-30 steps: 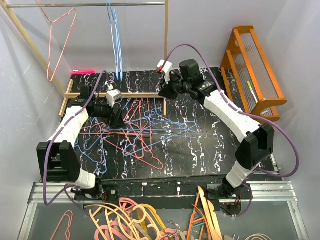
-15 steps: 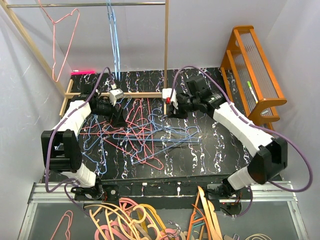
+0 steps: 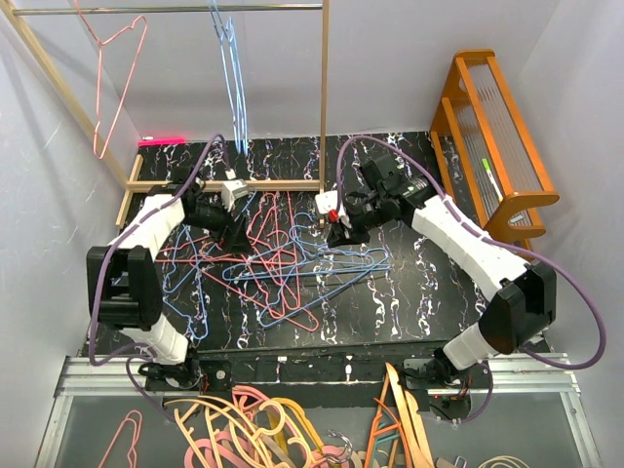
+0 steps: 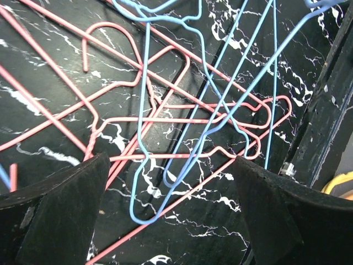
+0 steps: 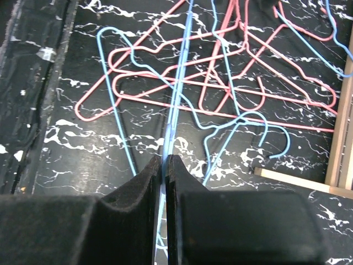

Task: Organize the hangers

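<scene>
Thin pink-red and light blue wire hangers lie tangled on the black marble table. A pink hanger and a few blue ones hang on the rail at the back. My right gripper is low over the pile's right side, shut on a light blue hanger wire that runs straight out from between its jaws. My left gripper hovers over the pile's back left. In the left wrist view it stands wide open above crossed pink and blue wires, holding nothing.
A wooden frame post and floor bar stand behind the pile. An orange wooden rack is at the right. Thicker orange, pink and cream hangers lie below the table's near edge.
My right gripper has come forward and down from the back to the pile's right side, staying shut. My left gripper shifted slightly. The blue hangers on the rail swung a little.
</scene>
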You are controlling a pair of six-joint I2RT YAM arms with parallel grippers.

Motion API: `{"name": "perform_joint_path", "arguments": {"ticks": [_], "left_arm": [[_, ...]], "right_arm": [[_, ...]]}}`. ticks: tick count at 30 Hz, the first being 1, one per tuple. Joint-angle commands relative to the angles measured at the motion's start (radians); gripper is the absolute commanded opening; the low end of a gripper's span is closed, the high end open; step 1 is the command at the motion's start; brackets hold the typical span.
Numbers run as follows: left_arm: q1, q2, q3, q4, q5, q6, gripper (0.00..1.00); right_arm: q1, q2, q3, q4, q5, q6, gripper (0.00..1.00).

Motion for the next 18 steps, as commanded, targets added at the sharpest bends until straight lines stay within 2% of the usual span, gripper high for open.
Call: {"name": "perform_joint_path", "arguments": {"ticks": [1,3,6,7,13,18], "left_arm": [[-0.035,0.096,0.055,-0.023,0.005,0.042,0.91],[-0.037,0.156,0.102,-0.035,-0.015,0.045,0.86],[-0.049,0.270,0.196,-0.140,-0.034,0.092,0.69],[-0.057,0.295,0.223,-0.181,-0.039,0.100,0.67],[-0.105,0.303,0.184,-0.080,-0.133,0.053,0.72],[-0.129,0.341,0.215,-0.113,-0.112,0.061,0.72]], "right_arm": [[0.006,-0.035,-0.083,-0.030,0.051,-0.038,0.08],[0.006,-0.032,-0.083,-0.049,0.060,-0.038,0.08],[0.006,-0.040,-0.094,-0.057,0.077,-0.042,0.08],[0.007,-0.046,-0.105,-0.047,0.081,-0.038,0.08],[0.007,-0.065,-0.151,0.010,0.083,0.012,0.08],[0.007,-0.062,-0.150,0.025,0.081,0.038,0.08]]}}
